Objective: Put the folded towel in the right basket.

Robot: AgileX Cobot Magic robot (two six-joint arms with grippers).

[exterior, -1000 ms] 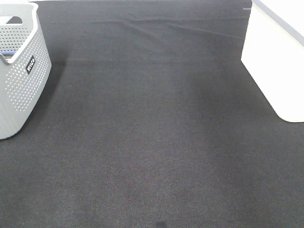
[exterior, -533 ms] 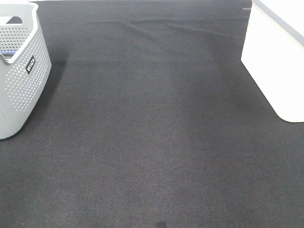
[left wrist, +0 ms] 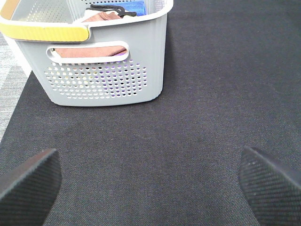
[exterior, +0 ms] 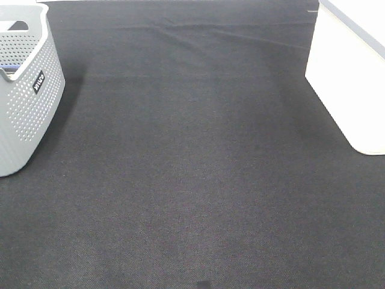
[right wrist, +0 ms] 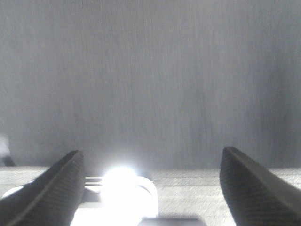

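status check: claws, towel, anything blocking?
Left claw open, empty. Right claw open, empty. No loose towel seen; cloths sit in grey basket. Mat unobstructed.

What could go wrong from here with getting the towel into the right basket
The towels sit inside the grey basket, so the open left gripper, empty over the mat, might snag the rim or drag the basket when reaching in. The right gripper is open, but its wrist view is washed out by glare, so aiming at the white basket may be unreliable.
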